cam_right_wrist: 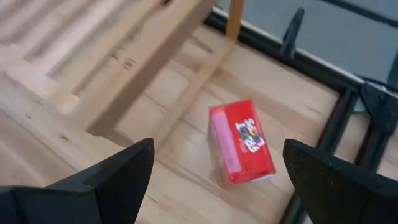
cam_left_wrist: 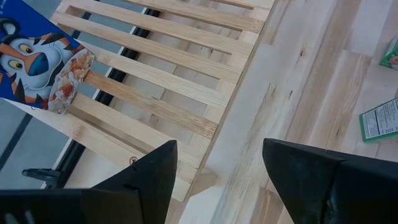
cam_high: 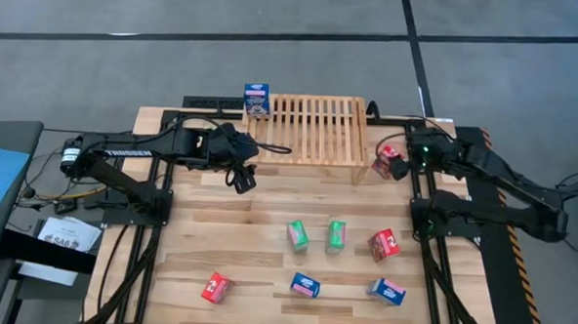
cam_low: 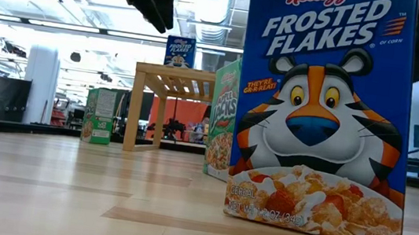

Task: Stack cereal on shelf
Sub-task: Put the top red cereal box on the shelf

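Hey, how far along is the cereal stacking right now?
One blue box stands on the shelf. Nothing is in hand: the left gripper is open and empty beside the shelf, and the right gripper is open above a red box lying by the shelf's leg. Six more boxes wait on the table, including two green ones.

Pale natural-wood slats make up the shelf (cam_high: 315, 129), and the table (cam_high: 266, 229) is light plank wood with darker streaks. On the shelf a blue cereal box (cam_high: 256, 100) bears a tiger print. Beside the shelf lies a red box (cam_right_wrist: 241, 144) with white lettering. On the table lie two green boxes (cam_high: 298, 236), two more red (cam_high: 216, 288) and two more blue (cam_high: 305, 285)
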Controlling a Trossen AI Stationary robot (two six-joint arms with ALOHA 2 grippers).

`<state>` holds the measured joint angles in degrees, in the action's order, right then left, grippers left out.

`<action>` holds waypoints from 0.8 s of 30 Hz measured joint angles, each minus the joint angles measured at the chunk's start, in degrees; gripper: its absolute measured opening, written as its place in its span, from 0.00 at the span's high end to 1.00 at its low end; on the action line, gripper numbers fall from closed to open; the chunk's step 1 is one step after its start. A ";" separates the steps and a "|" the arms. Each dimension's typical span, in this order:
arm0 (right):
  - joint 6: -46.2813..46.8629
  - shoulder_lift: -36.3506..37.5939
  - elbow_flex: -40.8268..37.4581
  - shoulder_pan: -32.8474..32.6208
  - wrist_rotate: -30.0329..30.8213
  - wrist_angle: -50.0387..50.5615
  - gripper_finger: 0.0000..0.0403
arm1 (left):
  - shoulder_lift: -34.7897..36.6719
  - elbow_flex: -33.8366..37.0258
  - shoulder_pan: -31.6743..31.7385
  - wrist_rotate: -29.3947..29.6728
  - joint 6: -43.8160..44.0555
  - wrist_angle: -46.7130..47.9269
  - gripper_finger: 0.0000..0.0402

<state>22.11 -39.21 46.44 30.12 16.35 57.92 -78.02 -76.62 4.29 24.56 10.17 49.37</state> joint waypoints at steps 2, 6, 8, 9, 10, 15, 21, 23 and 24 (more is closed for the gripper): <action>-1.03 -1.49 0.00 2.07 -0.49 0.70 0.05 | 0.00 0.00 0.00 0.02 0.00 0.02 0.44; -3.53 -4.04 0.00 5.81 -3.12 0.80 0.05 | 0.00 0.00 0.00 0.00 0.02 0.01 0.44; -5.22 -5.56 0.00 7.24 -3.73 0.81 0.05 | 0.00 0.00 0.00 0.00 0.04 0.01 0.44; -5.80 -6.39 0.00 7.89 -4.34 0.82 0.05 | 0.00 0.00 0.00 0.00 0.05 0.02 0.44; -6.08 -7.20 0.00 8.46 -4.45 0.80 0.05 | 0.00 0.00 0.00 0.00 0.07 0.00 0.44; -8.79 -11.46 0.00 10.69 -4.49 0.78 0.05 | 0.00 0.00 0.00 -0.02 0.15 0.02 0.44; -10.81 -17.22 0.01 11.66 -4.56 0.76 0.06 | 0.02 0.00 0.00 -0.02 0.15 0.02 0.44; -11.66 -18.78 0.02 11.66 -4.56 0.76 0.07 | 0.01 0.00 0.00 0.00 0.15 0.02 0.44; -11.98 -19.52 0.01 11.66 -4.56 0.76 0.07 | 0.00 0.00 0.00 -0.02 0.15 0.02 0.44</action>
<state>10.13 -58.73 46.44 41.78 11.79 58.67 -78.02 -76.62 4.29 24.54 10.33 49.39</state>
